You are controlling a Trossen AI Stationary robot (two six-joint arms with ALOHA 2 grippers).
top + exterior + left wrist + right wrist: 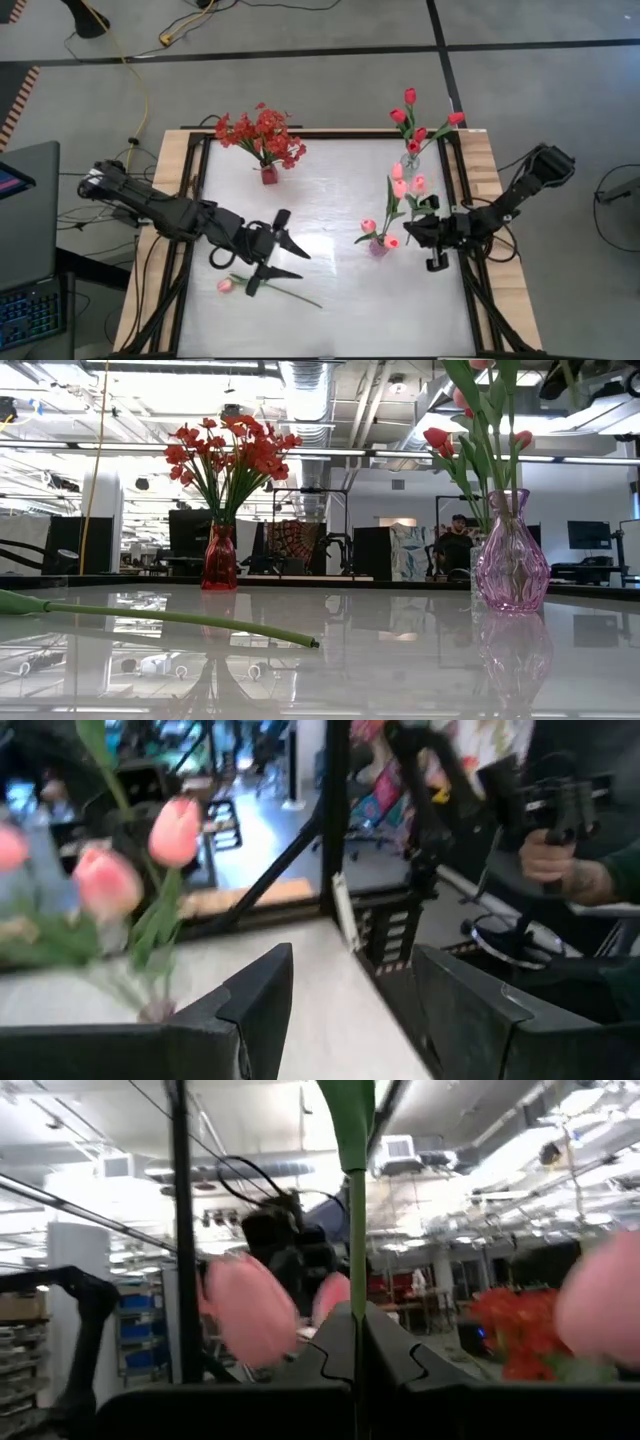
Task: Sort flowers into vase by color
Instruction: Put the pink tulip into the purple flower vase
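One pink tulip [226, 285] lies flat on the table, its stem [160, 617] running toward the near right. My left gripper [300, 263] is open just beside and above that stem, touching nothing; its wrist view [355, 1010] looks past it at the pink tulips [175, 830]. My right gripper [410, 226] is shut on a green stem beside the pink vase [378, 247], which holds several pink tulips [399, 187]. Red sprays stand in a red vase [268, 174]. Red tulips [409, 97] stand in a clear vase [409, 160]. My right gripper pinches a green flower stem [357, 1270] between its two fingers [325, 1355]. It comes in about level from the table's right, with the fingers lying across the stem. The stem stands upright in the hold and runs on above the fingers; its lower end sticks out past the fingers.
The red vase [220, 560] stands at the far edge and the pink vase [512, 555] at the right. A black frame [200, 180] rims the table. People are in the room beyond, with a hand [548, 860] beyond the table's right side. Bare tabletop [330, 200] lies mid-table.
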